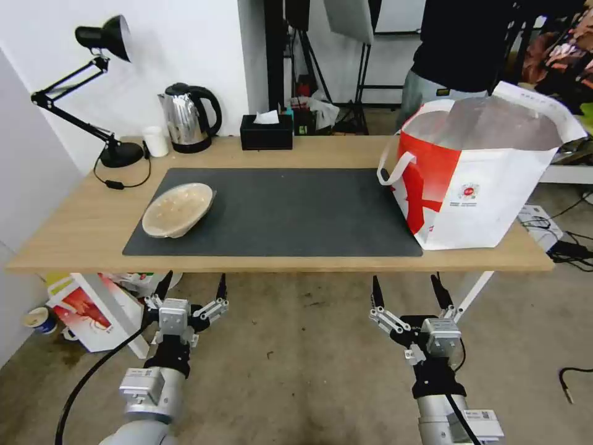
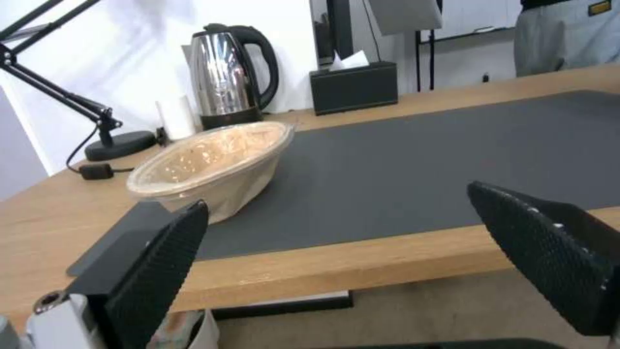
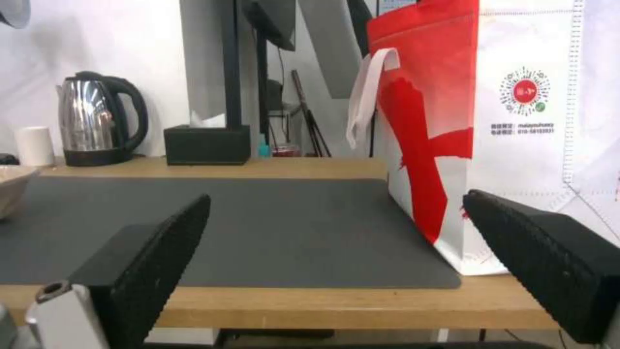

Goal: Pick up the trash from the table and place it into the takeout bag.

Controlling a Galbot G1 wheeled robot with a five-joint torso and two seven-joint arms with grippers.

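Trash left on the table point(image 1: 296, 262) is one tan bowl point(image 1: 179, 209), and the mat point(image 1: 278, 210) is the handiest marker for everything else. Nearest the robot, short of the mat's front edge and higher than the tabletop, both grippers hang with jaws spread wide and nothing held: the left gripper point(image 1: 192, 288) ahead of the mat's left end, the right gripper point(image 1: 407, 292) ahead of its right end. The bowl sits on the mat's left end, tipped so its mouth faces partly toward the robot. It looks thin, light and easily crushed, probably a disposable; a gentle pinch across the raised rim seems the best hold. The bag point(image 1: 475, 179) stands upright and open just right of the mat. Beyond the mat's far edge stand a kettle point(image 1: 188, 117) and a tissue box point(image 1: 266, 131).
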